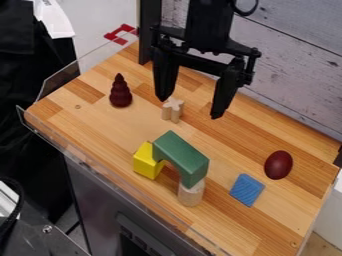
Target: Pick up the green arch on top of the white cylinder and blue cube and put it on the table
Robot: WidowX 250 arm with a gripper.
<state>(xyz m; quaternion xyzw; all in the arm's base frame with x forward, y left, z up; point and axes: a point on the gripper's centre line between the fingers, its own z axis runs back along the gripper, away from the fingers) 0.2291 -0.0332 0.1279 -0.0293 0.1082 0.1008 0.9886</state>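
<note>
Camera view: Found gripper (190, 107) open, with fingers spread wide and nothing held between them, beyond the stack on the wall side. Found green arch (180, 154) bridging two supports, with one end on white cylinder (191, 194), the other apparently on yellow block (145, 162). Noted mismatch with task wording: blue block (247, 190) lying on table (274, 210), apart from the stack, bearing nothing. Noted small pale wooden piece (173, 109) standing near the gripper.

Judged step in hand: approach, before any grasp; arch not yet lifted.

Next move, as judged: bring gripper over the arch, align fingers across its narrow width, lower to straddle the top, close, then lift straight up before any sideways travel. Watch for knocking the upright cylinder or nudging the yellow block, either likely to topple the arch. Afterwards, set down on bare wood and release gently.
</note>
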